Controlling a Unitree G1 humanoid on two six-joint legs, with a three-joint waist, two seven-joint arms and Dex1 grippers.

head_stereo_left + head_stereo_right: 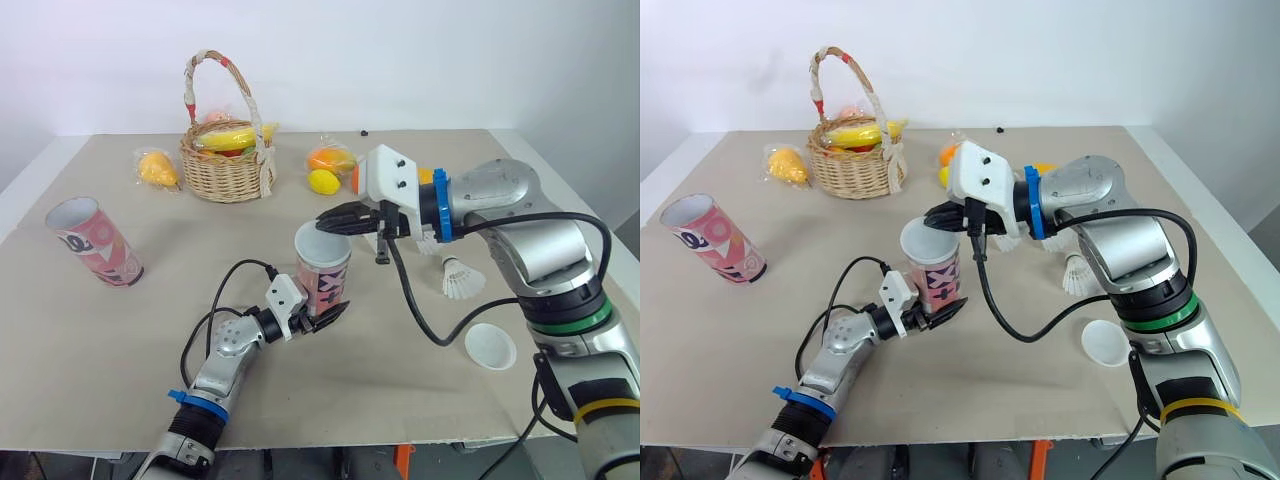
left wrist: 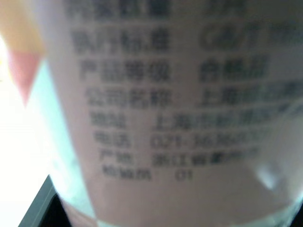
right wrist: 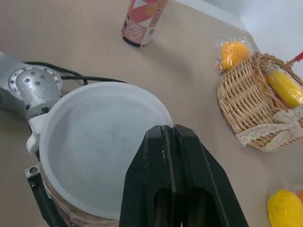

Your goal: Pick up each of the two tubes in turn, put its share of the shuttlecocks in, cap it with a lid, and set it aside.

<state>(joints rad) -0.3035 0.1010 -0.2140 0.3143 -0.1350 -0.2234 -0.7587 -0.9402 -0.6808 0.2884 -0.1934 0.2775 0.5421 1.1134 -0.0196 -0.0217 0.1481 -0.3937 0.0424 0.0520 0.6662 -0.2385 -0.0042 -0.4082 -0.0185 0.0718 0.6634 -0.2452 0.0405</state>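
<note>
On the tan table (image 1: 100, 345), left gripper (image 1: 322, 313) clamps the upright tube (image 1: 326, 280) while right gripper (image 1: 336, 220) is shut and empty at the lid (image 3: 97, 137) atop it

There are two tubes (image 1: 324, 282) (image 1: 95, 242), two white lids (image 1: 322, 243) (image 1: 491, 346), several shuttlecocks (image 1: 461, 280) and one basket (image 1: 228, 170); one bagged fruit (image 1: 157, 168) lies left of the basket, several fruits (image 1: 330, 158) (image 1: 323, 181) right of it.

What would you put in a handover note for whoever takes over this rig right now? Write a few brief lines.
Left hand: shut on the upright tube, mid-table.
Right hand: shut and empty, at a lid resting on that tube's mouth.
Second tube stands open at the left; spare lid and several shuttlecocks lie at the right.
Done: first tube being capped; contents hidden.
Left: set it aside, then fill and cap the second.
</note>
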